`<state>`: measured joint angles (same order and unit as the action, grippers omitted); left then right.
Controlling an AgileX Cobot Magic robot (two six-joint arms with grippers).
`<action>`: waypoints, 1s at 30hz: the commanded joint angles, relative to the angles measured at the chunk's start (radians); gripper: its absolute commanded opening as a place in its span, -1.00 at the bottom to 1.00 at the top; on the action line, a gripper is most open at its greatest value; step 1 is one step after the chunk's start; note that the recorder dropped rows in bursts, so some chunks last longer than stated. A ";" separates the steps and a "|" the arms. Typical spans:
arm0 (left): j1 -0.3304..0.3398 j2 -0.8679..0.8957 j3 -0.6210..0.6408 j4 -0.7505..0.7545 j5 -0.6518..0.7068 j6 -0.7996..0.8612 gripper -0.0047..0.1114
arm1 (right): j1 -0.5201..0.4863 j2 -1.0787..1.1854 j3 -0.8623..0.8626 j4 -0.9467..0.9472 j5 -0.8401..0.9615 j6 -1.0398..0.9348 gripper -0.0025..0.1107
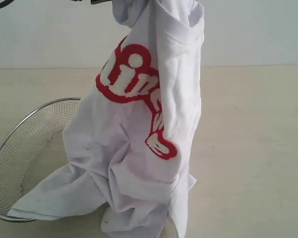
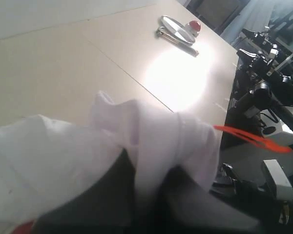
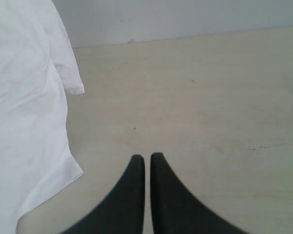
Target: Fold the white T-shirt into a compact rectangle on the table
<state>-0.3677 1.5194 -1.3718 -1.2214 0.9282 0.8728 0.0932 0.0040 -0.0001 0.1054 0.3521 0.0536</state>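
The white T-shirt [image 1: 139, 148] hangs bunched from above the exterior view's top edge, its red band of white lettering [image 1: 134, 79] twisted down the front. Its lower folds trail onto the table [image 1: 253, 148] and over the basket's rim. In the left wrist view my left gripper [image 2: 149, 195] is shut on a pinch of the white T-shirt [image 2: 151, 136], cloth draping over both dark fingers. My right gripper [image 3: 147, 158] is shut with nothing in it, above bare table [image 3: 210, 112], beside a hanging part of the shirt [image 3: 24, 97].
A round steel wire-mesh basket [image 1: 25, 144] sits at the left, partly under the shirt's lower folds. A round metal object with a red knob [image 2: 178, 28] lies far off on the table in the left wrist view. Dark equipment [image 2: 263, 83] stands beyond the table's edge.
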 commanded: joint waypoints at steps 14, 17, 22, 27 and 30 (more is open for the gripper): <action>-0.002 -0.057 0.003 -0.009 0.014 0.024 -0.84 | -0.003 -0.004 0.000 -0.024 -0.005 -0.042 -0.96; -0.002 -0.058 0.003 -0.007 0.016 0.024 -0.84 | -0.003 -0.004 0.000 -0.020 -0.018 -0.054 -0.96; -0.002 -0.060 0.003 -0.007 0.018 0.024 -0.84 | -0.003 -0.004 0.000 0.105 -0.258 -0.011 -0.96; -0.002 -0.059 0.003 -0.007 0.015 0.024 -0.84 | -0.003 -0.004 -0.004 0.301 -0.416 0.187 -0.96; -0.002 -0.059 0.003 -0.007 0.021 0.024 -0.84 | -0.003 -0.004 -0.084 0.301 -0.311 0.153 -0.96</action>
<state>-0.3677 1.4710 -1.3710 -1.2146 0.9415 0.8924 0.0922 0.0040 -0.0254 0.3827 0.0000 0.2059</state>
